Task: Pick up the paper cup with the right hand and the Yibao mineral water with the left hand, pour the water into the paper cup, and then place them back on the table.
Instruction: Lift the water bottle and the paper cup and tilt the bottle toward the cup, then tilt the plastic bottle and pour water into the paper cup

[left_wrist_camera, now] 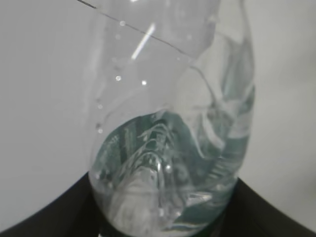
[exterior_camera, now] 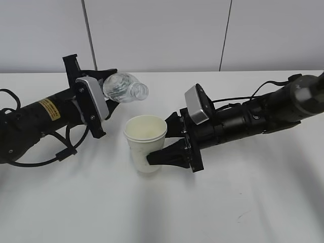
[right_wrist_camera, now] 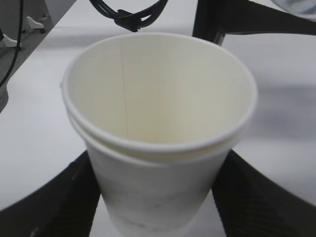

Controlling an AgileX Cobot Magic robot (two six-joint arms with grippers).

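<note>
White tabletop (exterior_camera: 243,202), pale panelled wall behind.

Near the middle: paper cup (exterior_camera: 146,142), upright, mouth up, cream inside. Looks like two nested rims in the right wrist view (right_wrist_camera: 158,133).

Right of the cup: right hand (exterior_camera: 169,139), black pincer closed on the cup's lower wall, one finger (exterior_camera: 167,156) across the front, the other behind. Cannot tell whether the cup's base touches the table or hangs just above it.

Up and left of the cup: Yibao mineral water (exterior_camera: 124,87), lying nearly level, open neck pointing right, above and slightly behind the cup's rim. Clamped at its base end in the left hand (exterior_camera: 104,93), yellow sticker on that arm.

Close up, clear ribbed bottle (left_wrist_camera: 173,128), grey-green water glimpsed through it, black fingers on both sides. Water stream not discernible.
</note>
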